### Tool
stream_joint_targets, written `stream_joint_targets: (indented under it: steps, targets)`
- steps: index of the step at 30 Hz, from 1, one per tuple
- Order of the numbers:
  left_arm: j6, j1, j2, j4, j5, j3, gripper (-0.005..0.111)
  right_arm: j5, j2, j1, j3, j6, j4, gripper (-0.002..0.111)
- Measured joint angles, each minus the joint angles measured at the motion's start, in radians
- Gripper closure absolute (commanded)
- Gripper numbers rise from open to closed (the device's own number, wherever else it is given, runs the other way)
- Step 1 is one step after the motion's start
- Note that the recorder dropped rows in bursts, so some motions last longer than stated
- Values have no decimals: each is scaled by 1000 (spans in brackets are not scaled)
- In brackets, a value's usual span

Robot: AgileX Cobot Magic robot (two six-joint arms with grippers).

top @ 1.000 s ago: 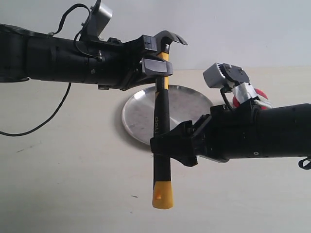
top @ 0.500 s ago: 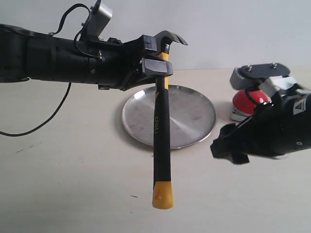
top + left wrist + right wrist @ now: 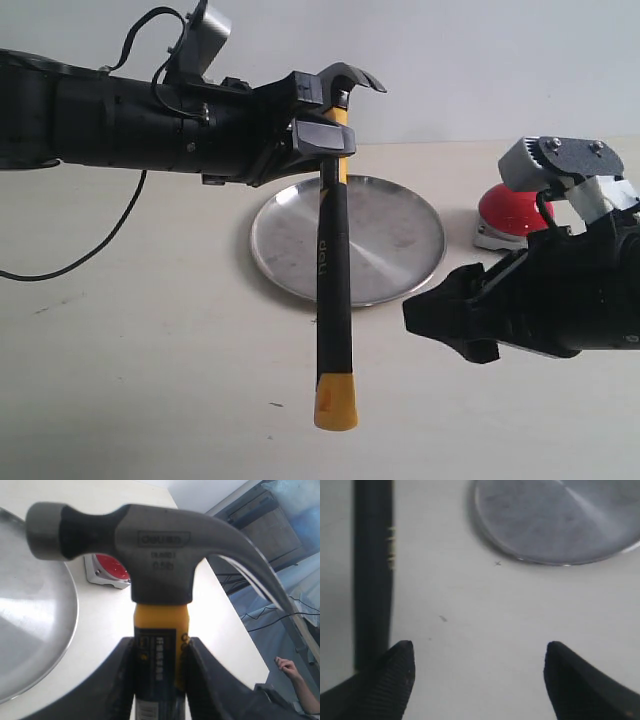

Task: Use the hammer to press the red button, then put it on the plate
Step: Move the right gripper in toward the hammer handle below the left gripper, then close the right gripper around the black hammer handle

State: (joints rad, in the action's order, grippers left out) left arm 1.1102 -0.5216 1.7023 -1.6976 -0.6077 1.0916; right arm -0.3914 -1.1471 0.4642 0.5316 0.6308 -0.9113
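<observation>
My left gripper [image 3: 322, 140] is shut on the yellow neck of the hammer [image 3: 333, 260], which hangs upright in the air, head up and yellow end down. The hammer head [image 3: 150, 545] fills the left wrist view, with the left gripper [image 3: 160, 655] clamped just below it. The silver plate [image 3: 400, 235] lies on the table behind the handle. The red button [image 3: 512, 212] sits to the right of the plate. My right gripper [image 3: 435, 320] stands open to the right of the handle, apart from it. In the right wrist view the right gripper [image 3: 479, 662] holds nothing, the black handle [image 3: 372, 570] beside one finger.
A black cable [image 3: 70, 262] hangs in the air at the left. The plate [image 3: 560, 520] shows in the right wrist view. Beyond the table edge in the left wrist view are shelves and a person's hand [image 3: 290, 669].
One second ago my right gripper sat around the hammer handle. It pulled back to the right, then came partway back toward the handle, still open. The left arm and hammer stayed still.
</observation>
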Motion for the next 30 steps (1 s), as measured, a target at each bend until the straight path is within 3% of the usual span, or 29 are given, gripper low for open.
stream_joint_targets:
  steps: [4,12,23,30]
  targets:
    - [0,0,0,0,0,0,107,-42,12,0,0,172,-185,38]
    - [0,0,0,0,0,0,107,-73,-24,0,0,284,-344,34]
    - [0,0,0,0,10,0,107,-156,-183,0,0,714,-771,34]
    - [4,0,4,-2,40,2,107,-170,-273,0,0,853,-822,34]
